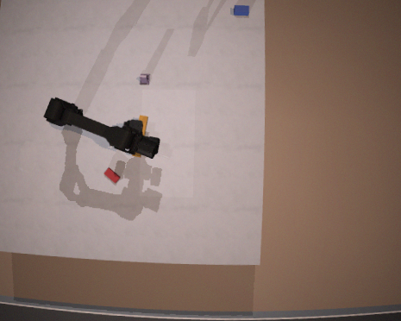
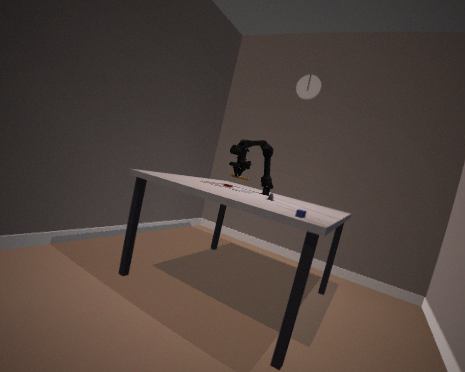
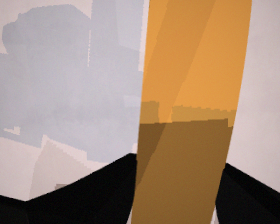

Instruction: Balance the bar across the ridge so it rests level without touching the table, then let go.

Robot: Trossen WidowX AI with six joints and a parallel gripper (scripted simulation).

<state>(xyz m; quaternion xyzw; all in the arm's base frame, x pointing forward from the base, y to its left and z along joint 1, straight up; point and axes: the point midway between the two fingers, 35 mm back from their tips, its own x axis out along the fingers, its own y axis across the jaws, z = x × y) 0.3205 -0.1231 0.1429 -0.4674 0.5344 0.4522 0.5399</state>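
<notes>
The orange bar is held above the table, near level in the exterior view. My gripper is shut on the bar, one dark finger on each long side; in the top view the arm hides the fingers and the bar's middle. The small purple-grey ridge stands on the table, apart from the bar, above it in the top view. It is not in the wrist view.
A red block lies on the white table, below and left of the bar in the top view. A blue block lies far off, near the upper right of the table in that view.
</notes>
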